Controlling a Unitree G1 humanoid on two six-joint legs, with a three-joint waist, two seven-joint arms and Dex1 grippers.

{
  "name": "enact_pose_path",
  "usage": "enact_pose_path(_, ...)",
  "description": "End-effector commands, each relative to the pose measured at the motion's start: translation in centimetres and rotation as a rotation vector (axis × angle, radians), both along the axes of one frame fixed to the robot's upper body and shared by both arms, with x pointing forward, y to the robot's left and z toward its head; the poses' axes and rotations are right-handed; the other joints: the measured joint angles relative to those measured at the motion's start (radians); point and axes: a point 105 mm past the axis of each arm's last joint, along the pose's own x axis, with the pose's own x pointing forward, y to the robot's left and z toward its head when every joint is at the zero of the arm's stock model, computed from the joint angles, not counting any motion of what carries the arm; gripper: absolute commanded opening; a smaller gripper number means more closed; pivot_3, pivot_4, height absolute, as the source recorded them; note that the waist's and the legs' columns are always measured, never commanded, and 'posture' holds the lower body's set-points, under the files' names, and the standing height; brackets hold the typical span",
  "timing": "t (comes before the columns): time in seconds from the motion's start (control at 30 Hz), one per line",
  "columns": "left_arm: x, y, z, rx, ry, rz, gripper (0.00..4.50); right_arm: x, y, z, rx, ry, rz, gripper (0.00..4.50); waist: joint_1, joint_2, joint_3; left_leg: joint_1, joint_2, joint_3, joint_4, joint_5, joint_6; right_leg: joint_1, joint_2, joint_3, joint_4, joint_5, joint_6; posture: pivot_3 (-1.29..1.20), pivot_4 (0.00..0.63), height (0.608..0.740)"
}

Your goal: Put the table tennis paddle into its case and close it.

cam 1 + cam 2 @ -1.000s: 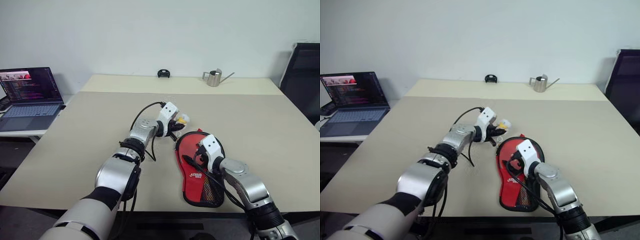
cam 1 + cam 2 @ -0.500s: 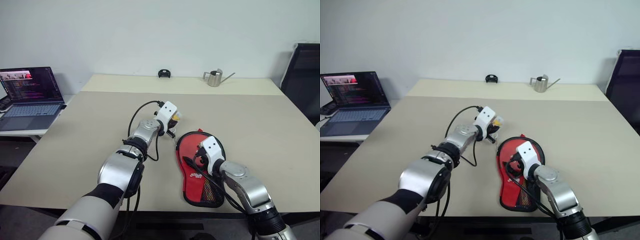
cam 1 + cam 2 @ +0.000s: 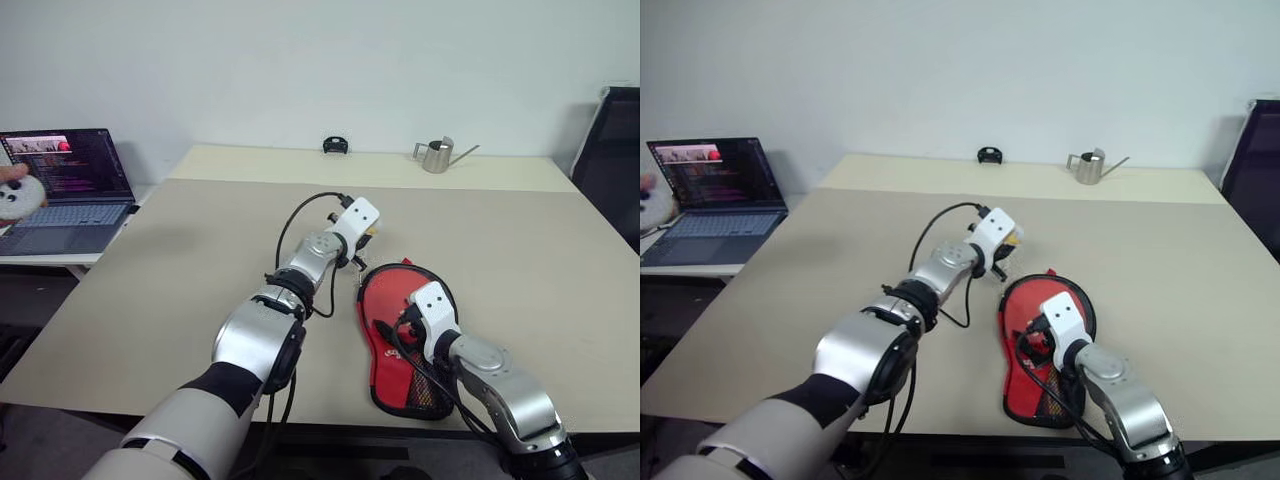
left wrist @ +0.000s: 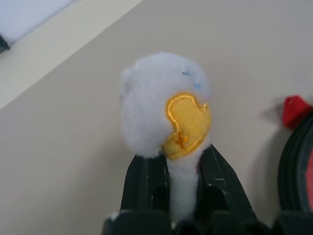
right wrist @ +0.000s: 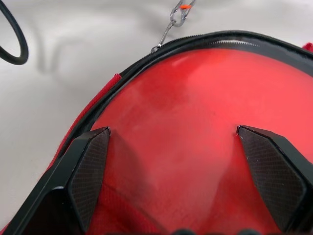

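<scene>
The red case (image 3: 384, 287) lies flat on the table, round end away from me, its black mesh pocket (image 3: 421, 388) at the near end. My left gripper (image 3: 362, 240) hovers just beyond the round end, shut on the white-yellow charm (image 4: 166, 105), whose fluffy head sticks out past the fingers (image 4: 144, 178). A thin metal chain (image 5: 174, 17) leaves the case's zipper rim. My right gripper (image 5: 181, 147) hangs open over the red fabric, one black finger (image 5: 88, 166) on each side, nothing between them. The table tennis paddle is hidden.
An open laptop (image 3: 65, 180) stands on a side desk at the left, and a person's hand (image 3: 14, 192) with a white round thing shows at that edge. A metal watering can (image 3: 437, 155) and a small black object (image 3: 334, 146) sit at the table's far edge. A black chair (image 3: 615, 140) is at the right.
My left gripper has carried the charm up and to the right, rolling as it went. The right gripper has drawn back a little over the case. A hand has appeared at the left edge.
</scene>
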Motion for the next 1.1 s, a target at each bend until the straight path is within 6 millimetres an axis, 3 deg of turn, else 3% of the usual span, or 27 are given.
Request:
enact_pose_path(0.03, -0.2, -2.5, 3.0, 0.001, -0.106, -0.057, 0.18, -2.9, -1.0, -5.3, -0.061, 0.244, -0.049, 4.50, 0.005, 0.000, 0.000, 0.000, 0.000, 0.000, 0.000, 0.000, 0.000, 0.000, 0.000, 0.000, 0.000, 0.000, 0.000, 0.00, 0.150, 0.740)
enact_pose_path(0.4, -1.2, -6.2, 4.7, 0.021, -0.200, -0.098, 0.18, -4.9, -1.0, -4.8, -0.018, 0.258, -0.134, 4.50, 0.011, 0.000, 0.000, 0.000, 0.000, 0.000, 0.000, 0.000, 0.001, 0.000, 0.000, 0.000, 0.000, 0.000, 0.001, 0.00, 0.150, 0.740)
enact_pose_path(0.87, -0.2, -5.3, 7.6, 0.020, -0.323, 0.022, 0.18, -6.9, -0.3, -4.5, 0.006, 0.285, -0.175, 4.50, 0.011, -0.001, 0.001, 0.000, -0.001, -0.001, 0.000, 0.000, 0.001, 0.000, 0.000, -0.001, 0.000, -0.001, 0.001, 0.00, 0.150, 0.740)
enact_pose_path(1.0, -0.2, -5.5, 7.1, 0.043, -0.322, 0.020, 0.18, -7.1, -0.1, -4.5, 0.013, 0.289, -0.181, 4.50, 0.011, -0.001, 0.001, 0.000, -0.001, -0.001, 0.000, 0.000, 0.001, 0.000, 0.000, -0.001, 0.000, -0.001, 0.001, 0.00, 0.150, 0.740)
enact_pose_path(1.1, -0.8, -6.2, 5.2, 0.107, -0.283, -0.034, 0.18, -7.2, 0.1, -4.6, 0.017, 0.293, -0.184, 4.50, 0.011, -0.001, 0.001, 0.000, -0.001, -0.001, 0.000, 0.000, 0.001, 0.000, 0.000, -0.001, 0.000, -0.001, 0.001, 0.00, 0.150, 0.740)
